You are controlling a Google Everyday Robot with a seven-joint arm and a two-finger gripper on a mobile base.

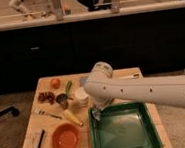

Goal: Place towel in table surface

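Currently, camera view, the only one. The white arm [148,90] reaches in from the right, bends at a rounded joint and points down. The gripper [96,112] hangs at the tray's far-left corner region, just above the left rim of the green tray [154,132].

Fingers together, pinched on a small pale scrap that I take to be the towel [95,118]. It dangles from the tips, bunched and narrow, over the line where the tray meets the table surface [34,126]. I cannot tell whether its lower end touches the rim or the wood.

Tray floor: a paler patch shows left of centre; cloth or glare, cannot tell.

On the wooden top, left of the arm:
- orange bowl [67,139], near front edge
- yellow elongated item [72,117], just behind the bowl, lying at a slant
- white cup [81,95], beside the arm's lower link
- small dark cup [62,99]
- orange fruit [55,82], far-left corner
- dark red cluster [46,97]
- fork [47,114]
- flat pale block [37,141], left front
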